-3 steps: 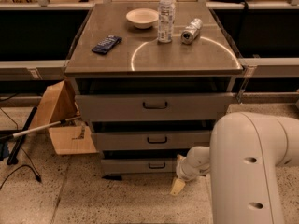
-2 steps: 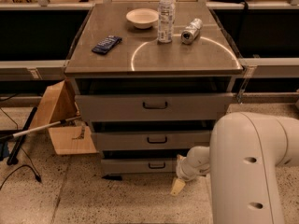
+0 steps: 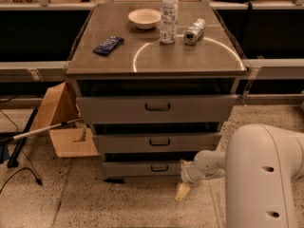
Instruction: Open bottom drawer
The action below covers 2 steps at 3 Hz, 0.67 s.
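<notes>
bottom drawer [image 3: 133,169] is the lowest front on the cabinet [image 3: 190,61], right under the middle drawer [image 3: 118,143], with its black handle [image 3: 159,168] centred. gripper [image 3: 183,189] hangs low near the floor [image 3: 95,203], just off the drawer's right end, right of the handle and not on it. it's spread wide open.

No legible txt: bottle [image 3: 169,13] label, can [image 3: 194,31] & dark packet [image 3: 108,45] print unreadable. Gripper [image 3: 183,190] sits low, near floor, by bottom drawer [image 3: 133,169] front's right end.
</notes>
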Motion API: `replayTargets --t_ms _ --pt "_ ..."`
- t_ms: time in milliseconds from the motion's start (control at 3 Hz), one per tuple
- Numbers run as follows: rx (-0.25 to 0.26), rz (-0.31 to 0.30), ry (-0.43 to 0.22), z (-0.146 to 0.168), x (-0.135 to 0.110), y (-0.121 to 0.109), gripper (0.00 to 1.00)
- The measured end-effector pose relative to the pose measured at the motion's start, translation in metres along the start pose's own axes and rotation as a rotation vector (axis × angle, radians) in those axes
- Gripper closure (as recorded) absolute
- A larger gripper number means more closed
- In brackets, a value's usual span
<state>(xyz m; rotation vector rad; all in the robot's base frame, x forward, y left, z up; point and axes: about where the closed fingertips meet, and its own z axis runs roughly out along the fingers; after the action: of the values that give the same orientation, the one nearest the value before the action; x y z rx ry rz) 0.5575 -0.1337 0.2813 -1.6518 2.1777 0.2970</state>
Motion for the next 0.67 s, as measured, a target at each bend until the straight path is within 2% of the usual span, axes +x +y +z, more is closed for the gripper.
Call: replayTargets --t_ms 333,667 --pt "-0.039 0.015 -0.088 0.0149 0.0076 -0.0033 0.00" --pt "-0.054 0.023 -0.126 0.0214 0.0098 -0.0078 0.00"
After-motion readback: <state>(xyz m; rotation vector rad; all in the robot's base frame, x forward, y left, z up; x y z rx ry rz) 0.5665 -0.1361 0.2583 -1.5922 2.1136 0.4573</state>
